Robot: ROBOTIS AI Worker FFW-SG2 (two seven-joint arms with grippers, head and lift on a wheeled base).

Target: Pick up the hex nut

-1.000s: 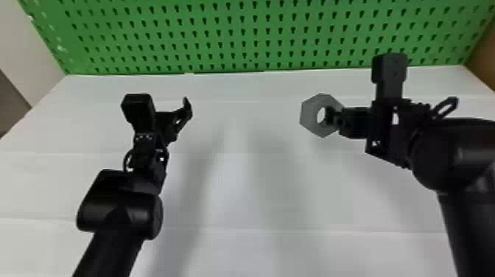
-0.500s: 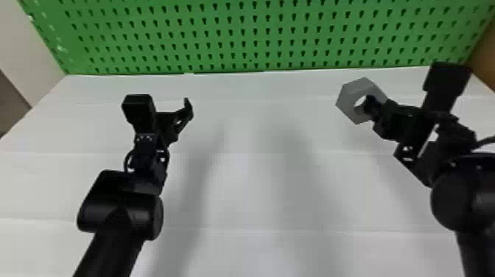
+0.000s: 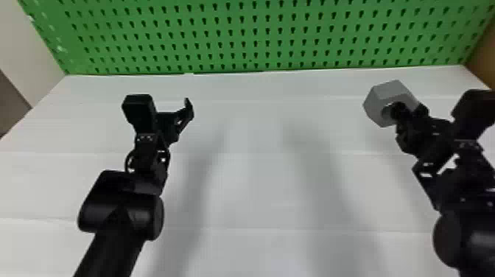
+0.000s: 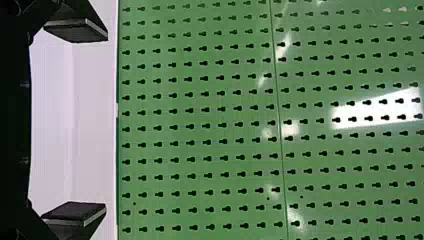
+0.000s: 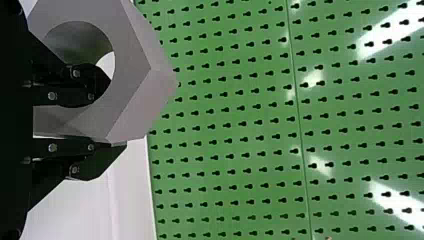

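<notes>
Hex nut (image 3: 396,91): one, in one right claw (image 3: 410,110); one left claw (image 3: 172,119) spread.

Nut (image 3: 394,92): hole partly hidden by right gripper (image 3: 409,109); cut off in right wrist view
Head view's edges:
Pegboard (image 3: 257,24): top cut off
Left arm (image 3: 112,243): bottom
Right arm (image 3: 475,239): right, bottom

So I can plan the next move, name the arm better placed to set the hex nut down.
Probably the right: its gripper clamps the wall of the hex nut, one finger inside the hole. The left gripper is open and empty, far from the nut.
</notes>
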